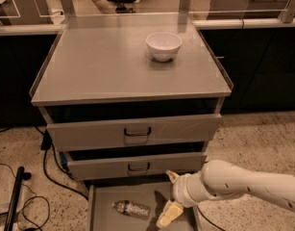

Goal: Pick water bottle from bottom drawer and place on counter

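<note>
Fingers (168,214) wide apart, empty, over bottom drawer (108,223), just right of water bottle (131,208).

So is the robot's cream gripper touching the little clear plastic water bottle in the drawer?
Apart. The camera view shows bare floor of the grey metal bottom drawer between the open cream two-finger gripper and the small clear ribbed water bottle.

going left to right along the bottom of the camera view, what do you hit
black pole on the floor → bottom drawer, left wall → water bottle lying on the drawer floor → gripper, open, over the drawer's right side → white arm
</note>
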### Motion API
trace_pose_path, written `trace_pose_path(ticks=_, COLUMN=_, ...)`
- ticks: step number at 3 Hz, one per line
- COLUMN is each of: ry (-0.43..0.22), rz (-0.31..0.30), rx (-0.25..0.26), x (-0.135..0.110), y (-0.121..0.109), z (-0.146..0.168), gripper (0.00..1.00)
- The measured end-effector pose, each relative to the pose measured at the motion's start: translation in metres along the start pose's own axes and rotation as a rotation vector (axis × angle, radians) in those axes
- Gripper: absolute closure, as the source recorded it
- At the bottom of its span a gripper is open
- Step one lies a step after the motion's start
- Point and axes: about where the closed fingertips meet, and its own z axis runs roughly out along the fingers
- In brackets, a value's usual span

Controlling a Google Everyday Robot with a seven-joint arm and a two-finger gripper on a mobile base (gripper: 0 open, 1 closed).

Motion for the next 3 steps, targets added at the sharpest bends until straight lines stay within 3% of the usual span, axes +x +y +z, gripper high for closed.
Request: trace_pose_path(ticks=3, ry=-0.064, rz=0.075, rx=-0.115, x=0.064, y=0.002, z=0.115, gripper=0.00)
